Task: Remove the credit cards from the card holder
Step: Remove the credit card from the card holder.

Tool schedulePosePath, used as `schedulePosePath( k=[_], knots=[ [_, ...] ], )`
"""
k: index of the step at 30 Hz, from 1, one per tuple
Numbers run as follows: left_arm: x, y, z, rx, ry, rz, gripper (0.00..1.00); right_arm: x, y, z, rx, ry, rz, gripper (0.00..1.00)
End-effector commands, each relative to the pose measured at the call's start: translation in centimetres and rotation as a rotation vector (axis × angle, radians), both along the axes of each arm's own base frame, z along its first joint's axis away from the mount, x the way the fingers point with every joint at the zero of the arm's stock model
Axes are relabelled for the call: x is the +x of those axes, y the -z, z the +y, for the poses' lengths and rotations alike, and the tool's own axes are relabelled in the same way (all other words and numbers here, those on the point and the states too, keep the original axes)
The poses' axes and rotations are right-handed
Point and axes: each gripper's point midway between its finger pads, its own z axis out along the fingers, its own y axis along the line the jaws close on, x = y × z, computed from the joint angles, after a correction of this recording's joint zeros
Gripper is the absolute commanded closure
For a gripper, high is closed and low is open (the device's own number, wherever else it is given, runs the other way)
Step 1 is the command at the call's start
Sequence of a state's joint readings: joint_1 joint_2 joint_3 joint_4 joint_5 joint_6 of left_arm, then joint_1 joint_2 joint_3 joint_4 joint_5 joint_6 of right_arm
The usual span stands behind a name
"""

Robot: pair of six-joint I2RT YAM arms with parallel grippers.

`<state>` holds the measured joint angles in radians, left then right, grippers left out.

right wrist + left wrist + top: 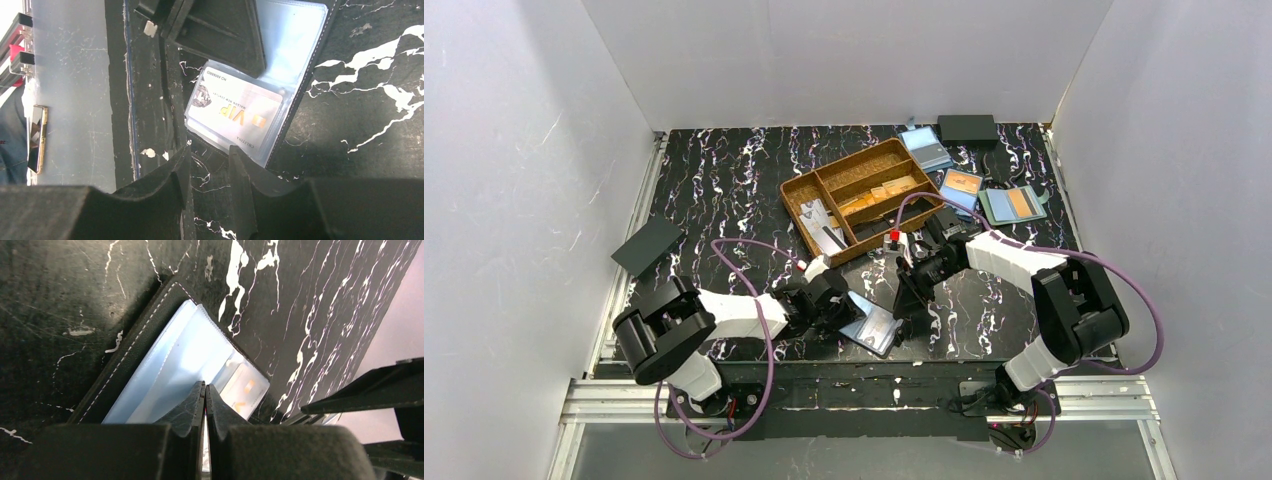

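Card holder (871, 322) lies open on the marbled table (724, 180) between the two grippers, light-blue lining (165, 365) facing up. A pale credit card (235, 112) printed VIP sits in a clear sleeve (220, 146) just ahead of the right gripper (207, 155). That gripper stands partly open and holds nothing, with bare table between its jaws. The left gripper (205, 387) is pressed shut directly over the lining; whether it pinches a sleeve I cannot tell.

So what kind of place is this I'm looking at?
Probably a robot lab test booth: plain white panels box in a black marbled table, aluminium rails run along its near edge, and a wooden tray sits out like a prop.
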<state>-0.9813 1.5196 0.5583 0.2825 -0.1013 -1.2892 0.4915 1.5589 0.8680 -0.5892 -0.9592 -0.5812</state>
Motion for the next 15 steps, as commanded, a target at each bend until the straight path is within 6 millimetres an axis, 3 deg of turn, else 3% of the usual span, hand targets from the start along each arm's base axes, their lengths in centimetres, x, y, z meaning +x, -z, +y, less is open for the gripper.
schedulePosePath(
  k=[1,8,13,15],
  knots=[
    [1.9,0.1,1.3,0.020,-0.155,-0.058,1.00,-0.1,-2.0,0.7,0.068,-0.019,-0.021,0.57],
    [2.1,-0.9,1.6,0.027,-0.131,-0.111,1.00,-1.1,-0.7,0.9,0.018,-0.075,-0.039,0.55],
    [1.6,-2.3,1.7,0.025,-0.045,-0.173,1.00,-2.3,-1.7,-0.4,0.033,-0.252,-0.170,0.31],
    [1.4,-3.2,1.7,0.020,-0.001,-0.208,0.89,-2.7,-1.5,-1.0,0.033,-0.288,-0.224,0.25]
  ],
)
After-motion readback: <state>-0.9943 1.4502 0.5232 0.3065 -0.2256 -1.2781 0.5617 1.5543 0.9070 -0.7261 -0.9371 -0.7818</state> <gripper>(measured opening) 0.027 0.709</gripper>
